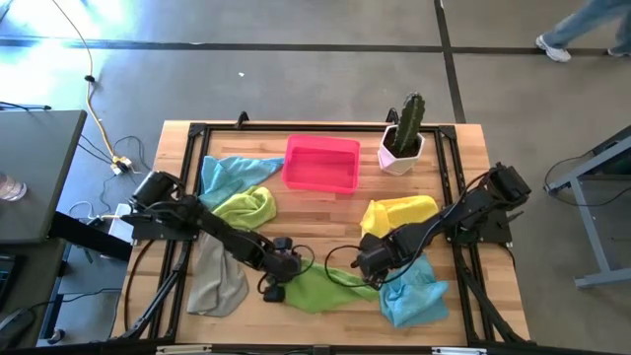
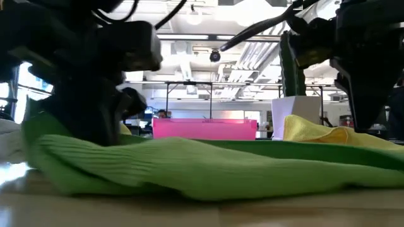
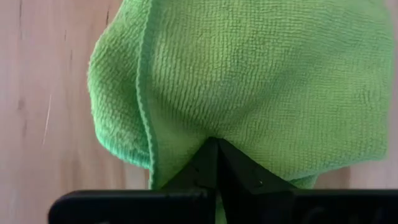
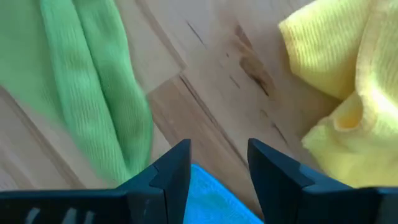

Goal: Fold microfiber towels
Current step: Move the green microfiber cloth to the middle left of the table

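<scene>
A lime green towel (image 1: 317,288) lies bunched on the wooden table (image 1: 325,212) near its front edge, and fills the low view's foreground (image 2: 208,167). My left gripper (image 1: 284,268) is shut on its left end (image 3: 216,149). My right gripper (image 1: 367,264) hangs open over bare wood (image 4: 217,165), with the green towel's right end (image 4: 93,93), a yellow towel (image 4: 348,93) and a light blue towel (image 4: 208,199) around it, touching none. The light blue towel (image 1: 412,299) lies at the front right and the yellow towel (image 1: 396,212) behind it. My left gripper pinches the green towel's cloth (image 3: 214,127) between its two shut fingers, close to a hemmed edge (image 3: 148,124). The fingers come from above, slanting down. One layer or several, I cannot tell. The towel lies slack on the table around the fingers.
A grey towel (image 1: 217,281) lies at the front left, with a second lime green towel (image 1: 246,207) and a light blue one (image 1: 232,173) behind it. A pink tray (image 1: 322,163) and a potted cactus (image 1: 402,138) stand at the far edge. A person walks beyond (image 1: 582,30).
</scene>
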Robot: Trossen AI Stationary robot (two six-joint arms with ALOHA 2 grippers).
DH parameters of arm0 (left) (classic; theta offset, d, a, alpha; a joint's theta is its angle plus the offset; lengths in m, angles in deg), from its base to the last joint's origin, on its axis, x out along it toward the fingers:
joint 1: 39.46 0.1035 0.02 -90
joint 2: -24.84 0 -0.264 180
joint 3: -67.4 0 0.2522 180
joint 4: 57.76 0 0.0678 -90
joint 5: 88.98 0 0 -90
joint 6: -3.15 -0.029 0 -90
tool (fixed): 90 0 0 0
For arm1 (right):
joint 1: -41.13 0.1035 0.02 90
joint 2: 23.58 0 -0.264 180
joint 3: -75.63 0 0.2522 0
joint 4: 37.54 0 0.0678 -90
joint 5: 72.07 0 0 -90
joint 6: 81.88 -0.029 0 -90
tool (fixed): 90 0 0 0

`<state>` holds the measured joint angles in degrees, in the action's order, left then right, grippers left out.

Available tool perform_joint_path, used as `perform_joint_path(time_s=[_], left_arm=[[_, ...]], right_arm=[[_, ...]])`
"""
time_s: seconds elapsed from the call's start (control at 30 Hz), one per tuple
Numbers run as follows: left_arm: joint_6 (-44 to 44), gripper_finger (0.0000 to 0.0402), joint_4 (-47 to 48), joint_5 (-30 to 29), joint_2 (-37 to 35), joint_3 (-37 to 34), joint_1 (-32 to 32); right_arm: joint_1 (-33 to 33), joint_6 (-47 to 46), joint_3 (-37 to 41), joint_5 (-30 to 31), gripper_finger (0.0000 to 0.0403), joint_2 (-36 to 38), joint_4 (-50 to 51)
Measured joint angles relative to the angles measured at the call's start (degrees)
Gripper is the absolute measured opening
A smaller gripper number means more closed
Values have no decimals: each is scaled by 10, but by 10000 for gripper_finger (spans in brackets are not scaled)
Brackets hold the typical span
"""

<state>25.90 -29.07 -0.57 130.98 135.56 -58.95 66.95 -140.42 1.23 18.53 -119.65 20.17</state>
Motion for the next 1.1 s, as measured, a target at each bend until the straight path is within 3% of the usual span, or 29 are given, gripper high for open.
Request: perform_joint_path(time_s=[0.2,0.6,0.8,1.1], left_arm=[[11,0,142,13,-41,-3,-28],[104,0,548,31,-89,-9,-75],[113,0,625,26,-98,-7,-76],[101,0,651,20,-152,11,-76]], right_arm=[[3,-1,0,5,149,0,2],[-1,29,0,66,149,0,10],[-11,58,0,105,149,0,13],[-34,112,0,169,149,0,15]])
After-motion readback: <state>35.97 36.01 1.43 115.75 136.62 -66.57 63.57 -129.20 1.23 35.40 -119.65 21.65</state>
